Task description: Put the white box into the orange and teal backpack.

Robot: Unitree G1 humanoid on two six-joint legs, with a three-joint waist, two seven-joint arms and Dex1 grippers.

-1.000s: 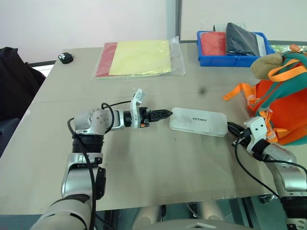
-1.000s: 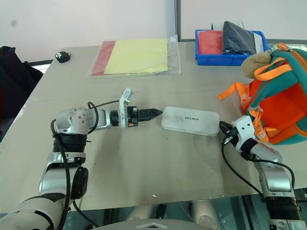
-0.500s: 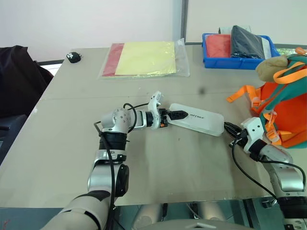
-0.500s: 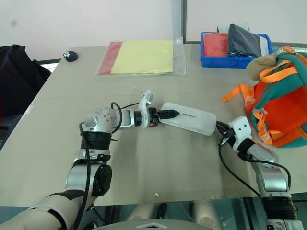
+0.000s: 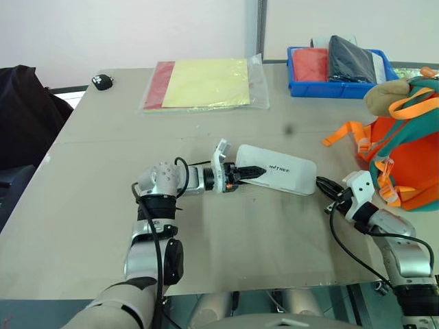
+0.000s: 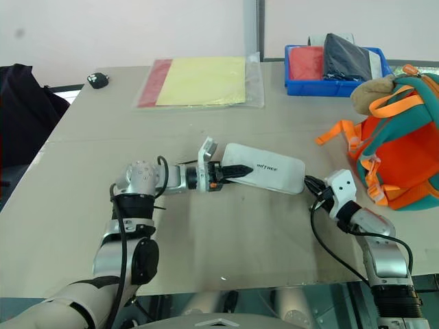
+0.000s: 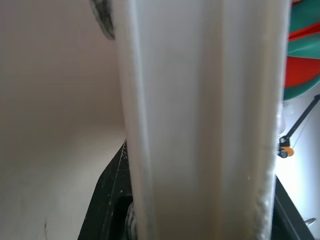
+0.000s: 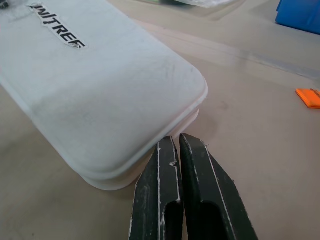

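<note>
At centre-left of the head view, the left gripper [image 5: 248,171] pinches the near-left end of the white box [image 5: 278,177], which fills the left wrist view edge-on, so the step in hand is the grasp, with the carry not begun. Next calls for lifting the box and swinging it rightward across bare table [image 5: 226,253] toward the orange and teal backpack [image 5: 405,157] at the right edge. The right gripper [image 8: 179,150], fingers pressed together, sits just at the box's right corner, squarely between box and backpack; it likely must clear away or hold the backpack open.
</note>
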